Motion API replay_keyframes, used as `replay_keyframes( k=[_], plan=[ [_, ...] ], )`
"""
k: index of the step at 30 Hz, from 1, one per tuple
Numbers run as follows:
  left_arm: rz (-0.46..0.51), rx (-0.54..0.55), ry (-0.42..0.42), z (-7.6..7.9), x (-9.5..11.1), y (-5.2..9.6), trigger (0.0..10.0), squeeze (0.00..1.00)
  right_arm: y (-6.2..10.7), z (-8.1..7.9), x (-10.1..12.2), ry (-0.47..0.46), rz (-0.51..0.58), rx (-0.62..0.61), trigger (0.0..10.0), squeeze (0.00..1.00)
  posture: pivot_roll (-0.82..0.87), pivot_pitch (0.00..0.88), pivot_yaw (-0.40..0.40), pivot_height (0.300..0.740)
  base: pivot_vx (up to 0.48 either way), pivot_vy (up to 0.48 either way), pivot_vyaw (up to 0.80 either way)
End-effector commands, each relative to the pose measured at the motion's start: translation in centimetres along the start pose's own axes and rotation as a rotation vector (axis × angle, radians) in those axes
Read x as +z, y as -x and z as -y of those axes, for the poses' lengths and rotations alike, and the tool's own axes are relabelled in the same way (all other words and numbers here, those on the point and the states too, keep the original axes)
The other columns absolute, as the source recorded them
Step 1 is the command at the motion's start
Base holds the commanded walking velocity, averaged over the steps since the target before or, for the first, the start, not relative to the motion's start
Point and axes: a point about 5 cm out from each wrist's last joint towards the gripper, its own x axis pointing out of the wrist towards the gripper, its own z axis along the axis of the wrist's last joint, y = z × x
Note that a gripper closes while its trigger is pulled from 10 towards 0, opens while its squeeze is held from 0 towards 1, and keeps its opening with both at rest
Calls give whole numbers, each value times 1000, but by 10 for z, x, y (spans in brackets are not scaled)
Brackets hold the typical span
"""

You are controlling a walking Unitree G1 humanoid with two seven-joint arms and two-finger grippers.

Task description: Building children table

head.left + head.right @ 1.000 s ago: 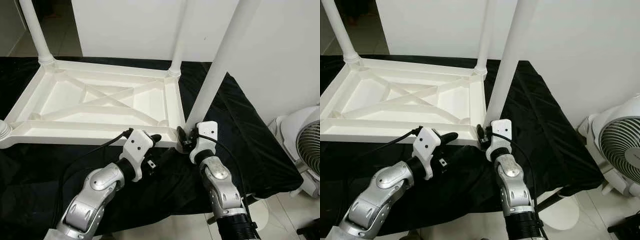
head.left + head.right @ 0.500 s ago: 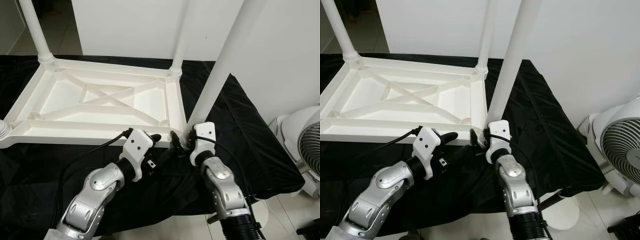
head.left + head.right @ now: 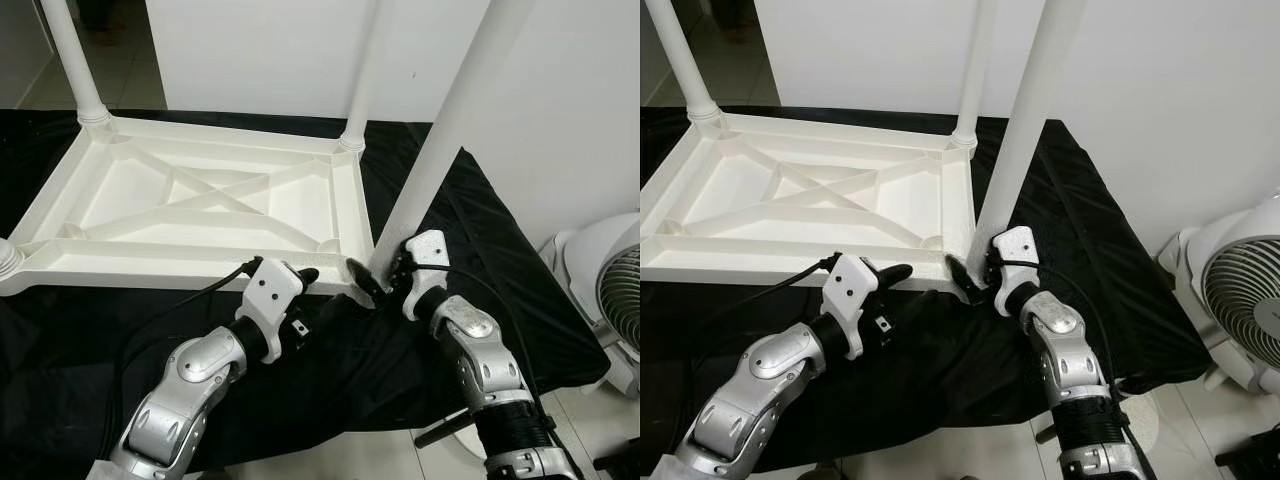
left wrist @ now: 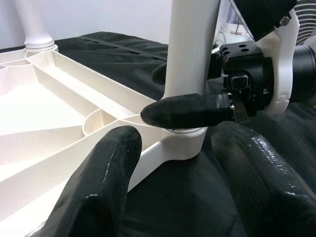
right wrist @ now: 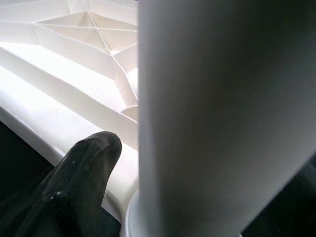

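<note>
A white plastic children's table lies upside down on a black cloth. A long white leg rises, leaning a little, from the near right corner socket. My right gripper is open around this leg just above the socket, one finger across its front and the other behind it. My left gripper is open beside the near rim, its fingers apart and facing that same corner from the left.
Two more white legs stand at the far corners, and a socket end shows at the near left corner. A white fan stands on the floor at the right. A white wall is close behind.
My right forearm has swung out to the right, so its fingers now reach leftward across the leg's base. The leg leans slightly more. The left arm has stayed still.
</note>
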Motion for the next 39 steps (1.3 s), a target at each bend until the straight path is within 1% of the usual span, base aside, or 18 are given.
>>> replay_keyframes(
  k=[1, 2, 4, 5, 8, 10, 12, 19, 20, 22, 23, 28, 33, 35, 36, 37, 38, 39],
  plan=[
    [-2, -1, -3, 2, 2, 1, 10000, 0, -1, 2, 0, 11, 3, 26, 10000, 0, 210, 45, -101, 740, 0, 0, 0],
    [-7, 4, -7, 2, 2, 2, 10000, 0, -5, 3, -1, 34, 1, 65, 10000, 0, 225, 40, -100, 740, 0, 0, 0],
    [-7, 4, -7, 2, 2, 2, 10000, 0, -5, 3, -1, 34, 1, 65, 10000, 0, 225, 40, -100, 740, 0, 0, 0],
    [-14, 5, -13, 2, 1, 3, 10000, 0, -10, 4, -4, 56, -12, 95, 10000, 0, 237, 30, -95, 740, 0, 0, 0],
    [-14, 5, -13, 2, 1, 3, 10000, 0, -10, 4, -4, 56, -12, 95, 10000, 0, 237, 30, -95, 740, 0, 0, 0],
    [-22, 7, -22, 2, 1, 5, 10000, 0, -18, 4, -8, 83, -32, 151, 10000, 0, 255, 22, -90, 740, 0, 0, 0],
    [-23, 9, -24, 1, 2, 5, 10000, 0, -21, 5, -8, 90, -36, 175, 10000, 0, 255, 22, -90, 740, 0, 0, 0],
    [-24, 15, -28, 1, 2, 7, 10000, 0, -24, 5, -9, 97, -38, 225, 10000, 0, 264, 24, -89, 740, 0, 0, 0],
    [-25, 15, -21, 1, 2, 8, 10000, 0, -24, 4, -10, 96, -42, 255, 4471, 0, 265, 24, -88, 740, 0, 0, 0],
    [-25, 15, -21, 1, 2, 8, 10000, 0, -24, 4, -10, 96, -42, 255, 4471, 0, 265, 24, -88, 740, 0, 0, 0],
    [-20, 16, -7, 2, 3, 9, 10000, 0, -22, 4, -11, 81, -43, 293, 0, 0, 263, 26, -89, 740, 0, 0, 0],
    [-16, 18, 0, 3, 3, 10, 10000, 0, -17, 4, -15, 53, -41, 328, 0, 0, 259, 32, -93, 740, 0, 0, 0],
    [-15, 18, 1, 3, 4, 9, 10000, 0, -15, 4, -16, 51, -38, 332, 0, 0, 255, 34, -94, 740, 0, 0, 0],
    [-14, 20, 9, 3, 3, 9, 10000, 0, -8, 8, -21, -5, -28, 252, 0, 0, 245, 43, -105, 740, 0, 0, 0],
    [-14, 20, 9, 3, 3, 9, 10000, 0, -8, 8, -21, -5, -28, 252, 0, 0, 245, 43, -105, 740, 0, 0, 0],
    [-14, 21, 9, 4, 3, 8, 10000, 0, -5, 10, -23, -26, -28, 200, 0, 0, 237, 48, -108, 740, 0, 0, 0],
    [-14, 21, 9, 4, 3, 8, 10000, 0, -5, 10, -23, -26, -28, 200, 0, 0, 237, 48, -108, 740, 0, 0, 0],
    [-14, 22, 10, 4, 3, 8, 10000, 0, -3, 11, -24, -42, -22, 149, 0, 0, 233, 54, -109, 740, 0, 0, 0]
  ],
)
